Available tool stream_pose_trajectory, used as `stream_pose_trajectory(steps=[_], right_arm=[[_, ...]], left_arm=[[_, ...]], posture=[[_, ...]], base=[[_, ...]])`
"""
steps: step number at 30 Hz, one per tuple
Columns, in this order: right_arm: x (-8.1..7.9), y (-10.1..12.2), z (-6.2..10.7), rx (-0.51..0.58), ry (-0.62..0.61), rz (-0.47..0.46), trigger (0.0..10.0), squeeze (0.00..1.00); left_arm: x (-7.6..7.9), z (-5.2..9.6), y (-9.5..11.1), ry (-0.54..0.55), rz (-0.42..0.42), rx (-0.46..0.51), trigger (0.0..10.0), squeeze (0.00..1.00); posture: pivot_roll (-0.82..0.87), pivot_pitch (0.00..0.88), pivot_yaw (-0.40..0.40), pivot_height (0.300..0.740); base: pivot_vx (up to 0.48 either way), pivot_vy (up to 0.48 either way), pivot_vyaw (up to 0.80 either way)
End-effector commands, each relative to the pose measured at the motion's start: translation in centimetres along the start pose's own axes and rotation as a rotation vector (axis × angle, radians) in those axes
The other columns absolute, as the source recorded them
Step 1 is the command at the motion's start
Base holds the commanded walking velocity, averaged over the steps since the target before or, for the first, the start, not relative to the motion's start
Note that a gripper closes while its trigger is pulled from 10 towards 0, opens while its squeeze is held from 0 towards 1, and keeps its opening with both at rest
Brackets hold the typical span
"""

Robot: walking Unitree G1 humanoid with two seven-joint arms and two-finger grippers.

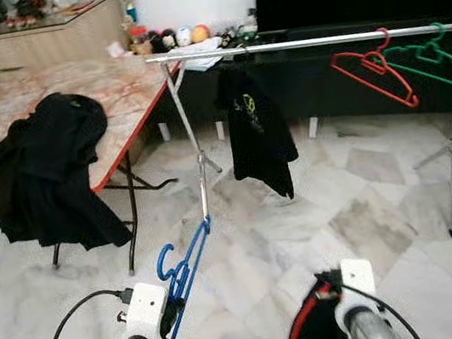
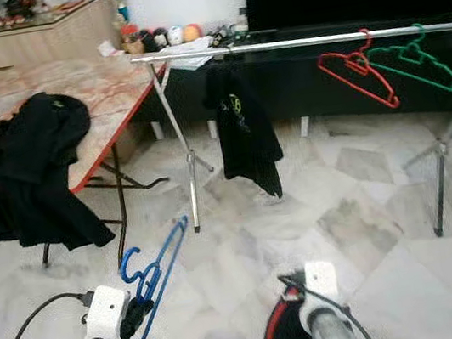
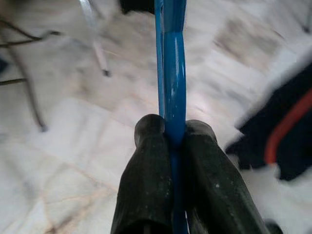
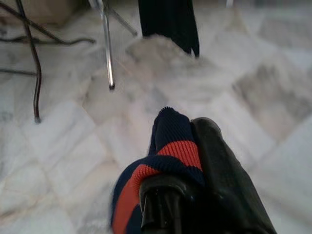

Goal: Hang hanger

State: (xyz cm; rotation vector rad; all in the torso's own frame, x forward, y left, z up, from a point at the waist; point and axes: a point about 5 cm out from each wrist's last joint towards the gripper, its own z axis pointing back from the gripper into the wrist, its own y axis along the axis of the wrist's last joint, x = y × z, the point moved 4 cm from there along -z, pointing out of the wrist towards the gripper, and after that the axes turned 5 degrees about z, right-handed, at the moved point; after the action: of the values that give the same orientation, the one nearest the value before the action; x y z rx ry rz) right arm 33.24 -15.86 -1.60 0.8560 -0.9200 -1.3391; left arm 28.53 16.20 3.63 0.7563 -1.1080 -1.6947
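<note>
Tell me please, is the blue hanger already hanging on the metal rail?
No, the blue hanger is clamped between the fingers of the left gripper well above the floor, while the metal rail carries a red and a green hanger.

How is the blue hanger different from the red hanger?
The blue hanger is pinched in the left gripper, well above the floor; the red hanger hangs by its hook on the silver rail. The blue hanger is turned nearly edge-on to the head camera, while the red hanger shows its whole triangle shape. They differ in colour too. Both are thin, bare hangers with a curved hook and no clothes on them.
</note>
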Motion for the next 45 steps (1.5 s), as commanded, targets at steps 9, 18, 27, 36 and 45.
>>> stream_pose_trajectory(steps=[9, 18, 27, 36, 45], right_arm=[[-1.1, 4.6, -1.6, 0.077, 0.049, 0.061, 10.0, 0.0], [-1.9, 7.0, -2.1, 0.125, 0.071, 0.001, 10.0, 0.0], [-3.1, 7.4, -2.2, 0.117, 0.125, -0.071, 10.0, 0.0], [-3.2, 6.7, -2.1, 0.102, 0.129, -0.073, 10.0, 0.0], [-3.2, 6.7, -2.1, 0.102, 0.129, -0.073, 10.0, 0.0]], left_arm=[[2.1, 2.0, -2.7, -0.446, -0.16, -0.312, 10.0, 0.0], [4.2, 2.2, -1.6, -0.652, -0.19, -0.358, 10.0, 0.0], [5.2, -0.6, 1.0, -0.612, -0.173, -0.231, 10.0, 0.0], [5.0, -1.2, 1.7, -0.56, -0.139, -0.192, 10.0, 0.0], [5.0, -1.2, 1.7, -0.56, -0.139, -0.192, 10.0, 0.0]], posture=[[0.13, 0.051, 0.017, 0.74], [0.13, 0.049, 0.006, 0.74], [0.12, 0.051, 0.011, 0.74], [0.12, 0.047, 0.012, 0.74], [0.12, 0.047, 0.012, 0.74]], base=[[0.0, 0.0, 0.0], [0.0, 0.0, 0.0], [0.0, 0.0, 0.0], [0.0, 0.0, 0.0], [0.0, 0.0, 0.0]])
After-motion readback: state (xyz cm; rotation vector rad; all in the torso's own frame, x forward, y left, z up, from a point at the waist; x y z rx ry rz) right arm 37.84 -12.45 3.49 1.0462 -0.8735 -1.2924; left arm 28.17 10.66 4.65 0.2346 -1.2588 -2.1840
